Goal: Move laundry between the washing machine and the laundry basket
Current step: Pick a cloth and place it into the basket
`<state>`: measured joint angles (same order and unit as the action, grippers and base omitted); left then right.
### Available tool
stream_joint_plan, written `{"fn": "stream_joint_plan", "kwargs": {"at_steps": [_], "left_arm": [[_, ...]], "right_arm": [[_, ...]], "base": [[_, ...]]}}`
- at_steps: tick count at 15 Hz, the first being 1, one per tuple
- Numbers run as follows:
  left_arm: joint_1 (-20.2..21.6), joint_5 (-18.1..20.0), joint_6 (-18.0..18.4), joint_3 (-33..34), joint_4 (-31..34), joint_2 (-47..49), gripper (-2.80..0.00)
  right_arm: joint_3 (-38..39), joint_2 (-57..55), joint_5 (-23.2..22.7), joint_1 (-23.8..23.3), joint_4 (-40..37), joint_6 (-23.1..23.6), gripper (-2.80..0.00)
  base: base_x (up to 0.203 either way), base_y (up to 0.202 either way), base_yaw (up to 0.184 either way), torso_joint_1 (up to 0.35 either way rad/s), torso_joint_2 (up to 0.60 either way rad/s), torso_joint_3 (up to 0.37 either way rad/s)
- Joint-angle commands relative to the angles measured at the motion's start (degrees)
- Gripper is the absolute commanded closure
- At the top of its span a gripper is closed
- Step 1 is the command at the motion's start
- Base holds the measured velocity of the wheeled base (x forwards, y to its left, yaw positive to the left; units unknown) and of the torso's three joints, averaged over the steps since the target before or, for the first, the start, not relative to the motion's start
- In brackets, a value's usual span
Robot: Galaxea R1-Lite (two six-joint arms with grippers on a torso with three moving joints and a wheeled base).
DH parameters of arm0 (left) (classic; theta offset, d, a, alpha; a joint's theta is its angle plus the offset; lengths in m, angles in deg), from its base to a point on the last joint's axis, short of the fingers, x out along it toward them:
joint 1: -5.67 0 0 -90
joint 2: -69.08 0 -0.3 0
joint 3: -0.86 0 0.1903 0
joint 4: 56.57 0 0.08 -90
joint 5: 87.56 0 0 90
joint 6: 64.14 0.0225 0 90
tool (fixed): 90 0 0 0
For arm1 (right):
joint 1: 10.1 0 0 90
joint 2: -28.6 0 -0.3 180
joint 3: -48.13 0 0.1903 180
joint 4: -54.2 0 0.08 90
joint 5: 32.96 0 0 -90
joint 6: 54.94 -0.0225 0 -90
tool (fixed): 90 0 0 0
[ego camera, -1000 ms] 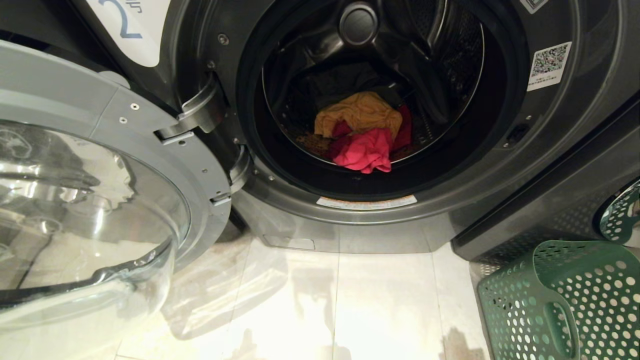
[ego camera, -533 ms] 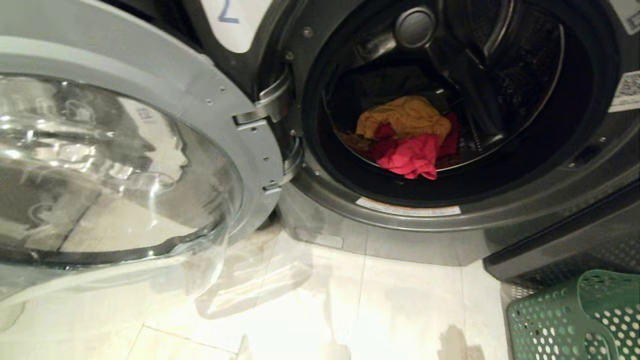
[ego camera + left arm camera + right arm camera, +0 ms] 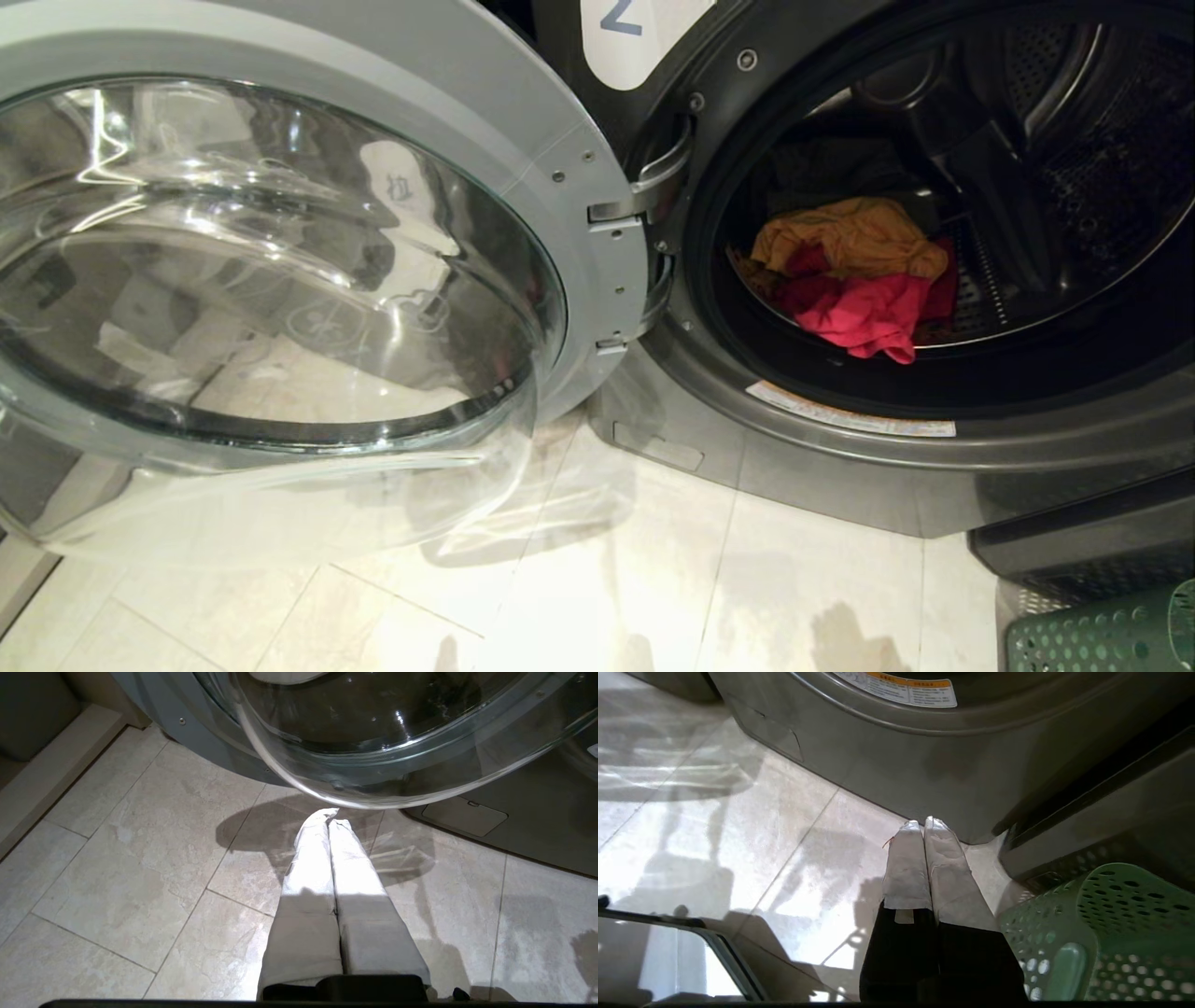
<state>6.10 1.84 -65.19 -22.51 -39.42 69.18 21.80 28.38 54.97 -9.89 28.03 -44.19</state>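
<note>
— Two things first: what floor is this, and what sort of room?

— Pale stone-look floor tiles [image 3: 653, 579] with thin grout lines, glossy enough to carry reflections and shadows. In the left wrist view a raised beige ledge [image 3: 51, 770] runs along one edge of the tiles. Otherwise the head view is filled by the washing machine [image 3: 840, 467], dark grey, with a white label [image 3: 635, 37] bearing a blue 2 at the upper edge.

— Where does the laundry lie?

— Inside the drum [image 3: 1027, 187], low at its front: a mustard-yellow cloth [image 3: 859, 238] rests on a pink-red cloth [image 3: 864, 317], with darker fabric behind them. A strip sticker [image 3: 850, 420] runs along the lower rim of the opening.

— And what stands in the way?

— The glass door [image 3: 280, 280] is swung wide open to the left on its hinge [image 3: 644, 196], its clear bowl bulging over the tiles and taking up most of the left half of the head view.

— The laundry basket?

— Green and perforated [image 3: 1111, 933], on the floor at the right, beside a dark cabinet next to the machine; only a corner shows in the head view.

— The grippers?

— The left gripper [image 3: 331, 814] hangs just under the door's glass bowl, fingers pressed together, holding nothing. The right gripper [image 3: 920, 823] is likewise closed and empty, near the machine's base, with the basket just beside it.
</note>
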Motion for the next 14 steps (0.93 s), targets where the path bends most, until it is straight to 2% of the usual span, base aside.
{"fn": "stream_joint_plan", "kwargs": {"at_steps": [1, 4, 8, 9, 11, 14], "left_arm": [[0.09, -0.02, 0.32, 2.29, -0.02, 0.06, 0.0], [0.09, 0.07, 0.7, 2.29, -0.11, 0.08, 0.0], [0.09, 0.16, 0.7, 2.29, -0.11, 0.0, 0.0], [0.09, 0.16, 0.7, 2.29, -0.11, -0.01, 0.0], [0.09, 0.07, 0.7, 2.29, -0.11, 0.08, 0.0], [0.09, 0.11, 0.7, 2.29, -0.11, 0.02, 0.0]], "right_arm": [[-9.16, -5.08, -1.48, 0.06, -1.57, 1.5, 0.0], [-20.62, -25.4, -4.11, 0.28, -3.83, 1.73, 0.0], [-24.57, -54.76, -9.06, 2.73, 3.63, 1.73, 0.0], [-25.21, -61.65, -9.81, 4.29, 5.94, 1.31, -2.8], [-27.1, -72.46, -9.79, 8.04, 10.29, -1.22, -2.8], [-30.41, -86.04, -3.02, 14.32, 20.87, -8.12, -2.8]], "base": [[0.0, 0.0, 0.0, 0.0, 0.0, 0.0], [0.0, 0.0, 0.0, 0.0, 0.0, 0.0], [0.0, 0.0, 0.0, 0.0, 0.0, 0.0], [0.0, 0.0, 0.0, 0.0, 0.0, 0.0], [0.0, 0.0, 0.0, 0.0, 0.0, 0.0], [0.0, 0.0, 0.0, 0.0, 0.0, 0.0]]}}
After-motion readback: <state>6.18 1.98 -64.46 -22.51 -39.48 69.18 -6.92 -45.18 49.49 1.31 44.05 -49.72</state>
